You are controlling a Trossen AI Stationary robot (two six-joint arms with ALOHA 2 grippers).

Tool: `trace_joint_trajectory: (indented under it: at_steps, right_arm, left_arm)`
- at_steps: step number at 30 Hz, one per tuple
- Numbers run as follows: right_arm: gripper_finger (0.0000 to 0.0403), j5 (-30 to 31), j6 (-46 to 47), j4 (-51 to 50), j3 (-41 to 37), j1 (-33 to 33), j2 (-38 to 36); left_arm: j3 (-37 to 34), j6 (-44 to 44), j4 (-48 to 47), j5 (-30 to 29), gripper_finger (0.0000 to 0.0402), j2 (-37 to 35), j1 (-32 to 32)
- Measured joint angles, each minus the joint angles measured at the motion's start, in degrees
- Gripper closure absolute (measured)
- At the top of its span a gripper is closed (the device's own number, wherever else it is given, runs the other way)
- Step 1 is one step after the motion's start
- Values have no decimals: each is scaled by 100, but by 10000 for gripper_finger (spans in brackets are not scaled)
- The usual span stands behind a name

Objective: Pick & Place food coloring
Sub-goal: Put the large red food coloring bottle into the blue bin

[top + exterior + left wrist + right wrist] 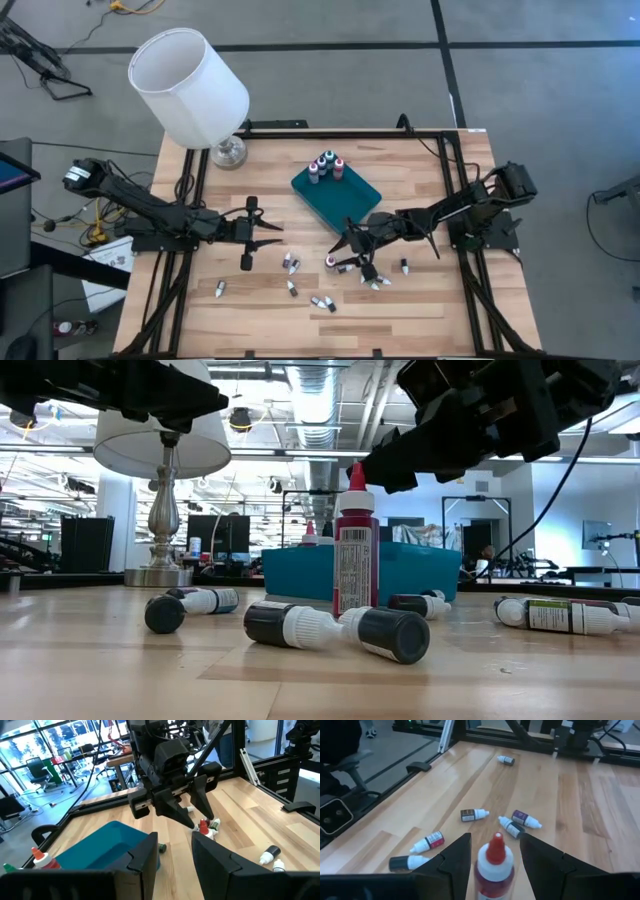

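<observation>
Right end effector [492,851] reached low over the wooden desk [420,310], fingers parted astride an upright red dropper bottle with red pointed cap [493,870], not gripping; left end effector [262,232] open, empty.

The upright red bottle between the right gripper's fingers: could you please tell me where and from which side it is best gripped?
Grip the red bottle on its round body, below the narrow pointed cap. It stands upright, so the right gripper, open around it, can probably close level from either side.
</observation>
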Motion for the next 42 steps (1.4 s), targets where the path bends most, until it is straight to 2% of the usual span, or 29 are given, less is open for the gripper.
trace_joint_trajectory:
  at_steps: [4,9,12,25,35,42]
  right_arm:
    - [243,3,2,8,0,11,14]
    - [243,-26,44,509,45,11,418]
    - [243,-37,58,479,82,-42,592]
    - [246,-302,160,531,116,-142,522]
    - [312,-308,155,516,111,-140,522]
    - [342,-316,105,514,111,-140,522]
  left_arm:
    - [0,-4,0,2,287,0,0]
    - [0,-33,-2,2,287,0,0]
    - [0,-33,-1,2,287,2,0]
    - [2,-31,-49,2,288,2,0]
    - [2,-31,-74,2,288,2,0]
    - [2,-28,-107,2,288,2,0]
